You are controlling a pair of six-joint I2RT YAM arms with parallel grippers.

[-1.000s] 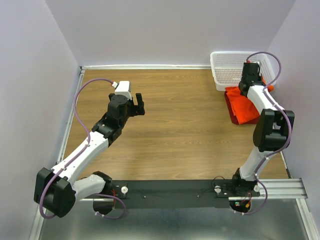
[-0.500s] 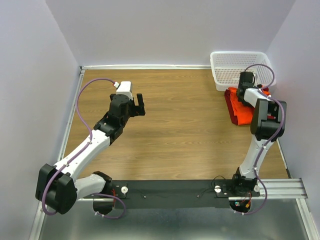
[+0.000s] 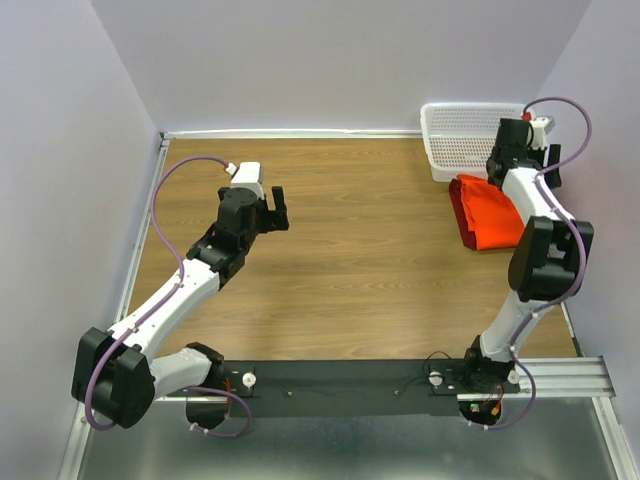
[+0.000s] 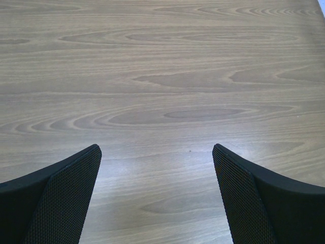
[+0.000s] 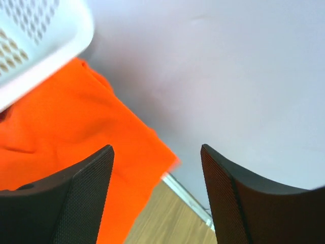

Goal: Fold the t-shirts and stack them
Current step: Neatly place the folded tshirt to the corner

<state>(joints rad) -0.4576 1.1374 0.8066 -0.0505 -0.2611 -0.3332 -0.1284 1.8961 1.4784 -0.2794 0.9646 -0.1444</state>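
Note:
The bright orange t-shirt [image 3: 492, 212] lies folded at the table's right edge, just in front of the basket. It rests on the dark red t-shirt [image 3: 457, 215], of which only a strip shows along the left side. My right gripper [image 3: 548, 162] hangs open above the stack's far right corner, close to the wall, with nothing between its fingers. In the right wrist view the orange t-shirt [image 5: 76, 132] shows below and left of the open right gripper [image 5: 157, 150]. My left gripper [image 3: 273, 209] is open over bare wood at the left, seen in the left wrist view as the left gripper [image 4: 156, 150] holding nothing.
A white mesh basket [image 3: 450, 150] stands in the back right corner; its rim, the basket [image 5: 35, 30], is close above my right fingers. The side wall [image 5: 228, 76] stands right beside the right gripper. Bare wooden table [image 3: 360, 230] stretches between the arms.
My right gripper has opened and let go of the orange t-shirt, then lifted back and right toward the wall. The shirt now lies flat. The left arm has hardly moved.

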